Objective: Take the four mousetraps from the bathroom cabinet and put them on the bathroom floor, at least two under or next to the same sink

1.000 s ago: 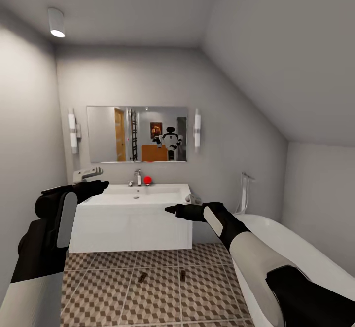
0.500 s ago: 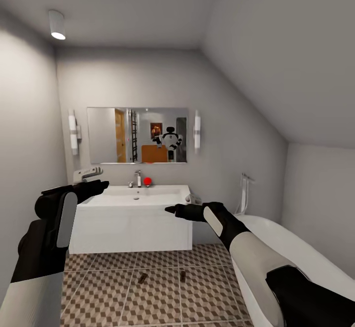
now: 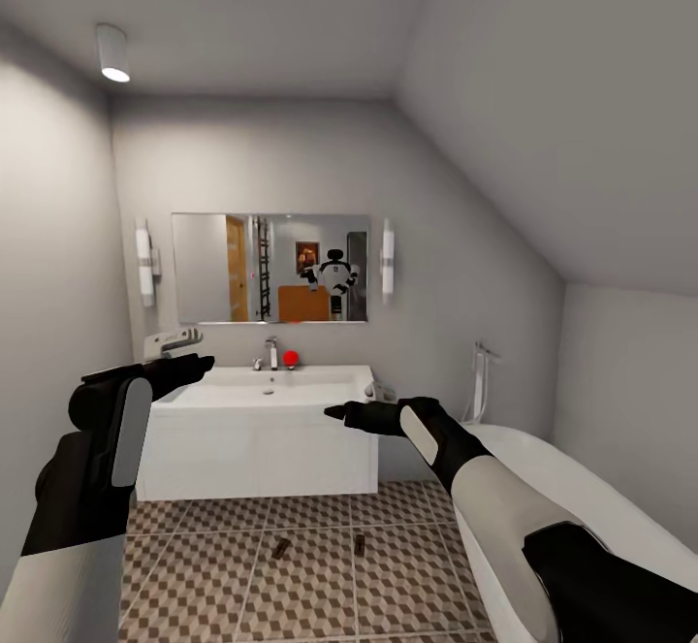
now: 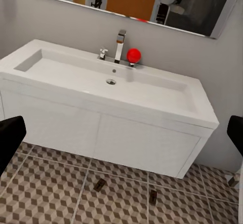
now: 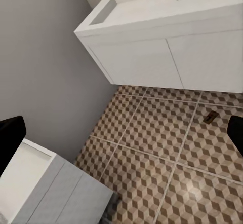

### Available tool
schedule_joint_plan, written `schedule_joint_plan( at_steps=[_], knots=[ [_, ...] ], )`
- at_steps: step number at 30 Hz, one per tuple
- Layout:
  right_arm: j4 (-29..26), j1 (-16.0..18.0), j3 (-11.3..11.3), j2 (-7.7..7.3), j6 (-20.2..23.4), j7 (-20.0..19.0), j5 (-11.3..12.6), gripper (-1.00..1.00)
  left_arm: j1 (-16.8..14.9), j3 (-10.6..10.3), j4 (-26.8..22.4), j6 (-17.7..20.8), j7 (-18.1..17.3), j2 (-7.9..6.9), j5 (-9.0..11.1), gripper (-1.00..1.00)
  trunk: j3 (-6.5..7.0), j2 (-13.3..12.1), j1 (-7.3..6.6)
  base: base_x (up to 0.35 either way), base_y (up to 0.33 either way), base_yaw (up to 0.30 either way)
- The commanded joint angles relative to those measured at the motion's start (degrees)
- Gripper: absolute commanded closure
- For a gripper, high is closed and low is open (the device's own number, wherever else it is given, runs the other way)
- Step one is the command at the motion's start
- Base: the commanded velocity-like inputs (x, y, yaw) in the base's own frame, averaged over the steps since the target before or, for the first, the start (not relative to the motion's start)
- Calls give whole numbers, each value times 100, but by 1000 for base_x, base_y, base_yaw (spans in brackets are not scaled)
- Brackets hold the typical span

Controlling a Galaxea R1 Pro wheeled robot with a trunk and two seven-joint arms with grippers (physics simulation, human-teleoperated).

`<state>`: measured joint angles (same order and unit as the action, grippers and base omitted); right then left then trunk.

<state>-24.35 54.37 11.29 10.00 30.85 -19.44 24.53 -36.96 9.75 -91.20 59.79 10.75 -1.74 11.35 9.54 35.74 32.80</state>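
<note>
- Almost nothing has shifted over the last second: both arms hang at the same height and the room sits just as it did, bar a very slight drift of the view. I take that as a pause, not a working stroke.
- The left gripper (image 3: 194, 364) is held out level toward the sink. From its own camera the two dark fingertips (image 4: 11, 138) stand far apart at the frame edges with nothing between them, so it is wide open and empty.
- The right gripper (image 3: 334, 412) reaches forward likewise; its fingertips (image 5: 10, 133) also sit wide apart with only floor beyond, empty too.
- Below and just ahead of both grippers, two mousetraps lie on the floor (image 3: 194, 575), one mousetrap (image 3: 281, 547) to the left and the other trap (image 3: 360, 543) near it, both close in front of the sink unit.
- Past the grippers stands the white sink (image 3: 262, 386) with its tap (image 3: 271, 348) and a red ball (image 3: 290, 356) beside it.
- Farthest off, the mirror (image 3: 269, 267) reflects an orange cabinet (image 3: 302, 301) behind the robot.
- My reading: two traps seem placed by the sink, both hands are free, and two more would have to come from that cabinet behind.
</note>
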Motion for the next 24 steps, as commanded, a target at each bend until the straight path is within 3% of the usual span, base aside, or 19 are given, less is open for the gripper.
schedule_joint_plan(
  at_steps=[1, 24],
  knots=[
    [-2, 2, 5, 0, 18, -7, -2, -100, -2, 0, -4, 21, 51, -2, 61, -100, 16, -39, -21, 0, 0, 0],
    [-1, -2, 5, 0, 18, -7, -3, -100, 0, 0, -5, 21, 50, -2, 61, -100, 429, -961, -526, 0, 0, 0]
  ],
)
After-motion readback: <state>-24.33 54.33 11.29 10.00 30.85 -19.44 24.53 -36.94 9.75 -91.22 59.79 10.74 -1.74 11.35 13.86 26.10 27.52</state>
